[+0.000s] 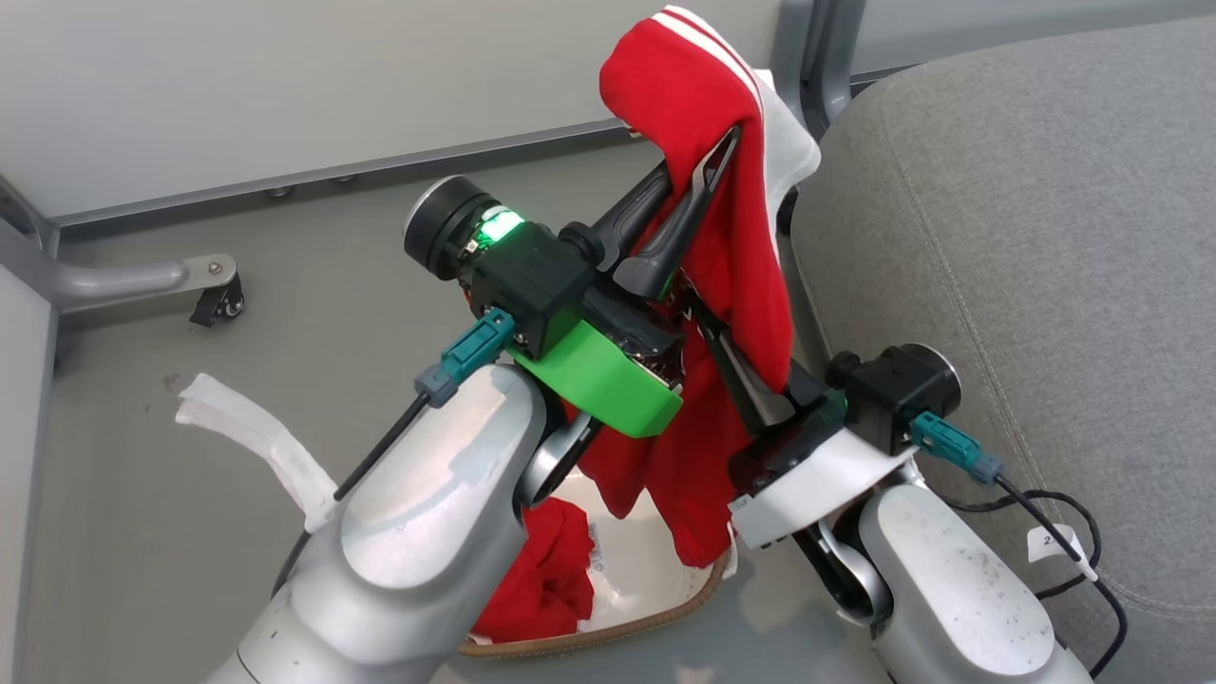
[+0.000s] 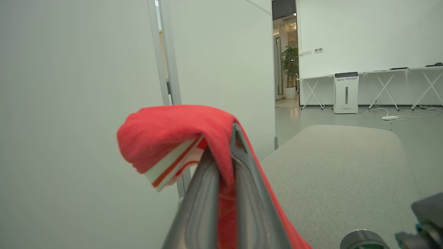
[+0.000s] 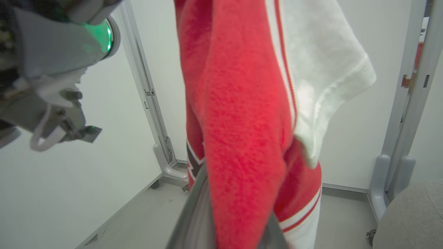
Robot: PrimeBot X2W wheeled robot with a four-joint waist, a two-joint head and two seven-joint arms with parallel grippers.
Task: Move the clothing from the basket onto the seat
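Nearest: basket (image 1: 698, 594), one red garment (image 1: 546, 579) lying inside. Above it, jersey (image 1: 750, 275), hoisted clear. The right gripper (image 1: 731, 361) is clamped on its lower folds and the left gripper (image 1: 708, 161) on its top fold, likely to pass it from left to right. Beyond, seat (image 1: 1026, 237) — destination, not yet reached.

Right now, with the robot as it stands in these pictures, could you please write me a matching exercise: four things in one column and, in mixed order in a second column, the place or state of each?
Things:
1. hanging red garment
2. second red garment
3. basket
4. seat

Places or states:
A. light grey, at the right of the head view
B. lies crumpled inside the basket
C. brown-rimmed, standing on the floor
D. gripped by the left end effector and the right end effector

Pairs: 1-D, 2-B, 3-C, 4-A
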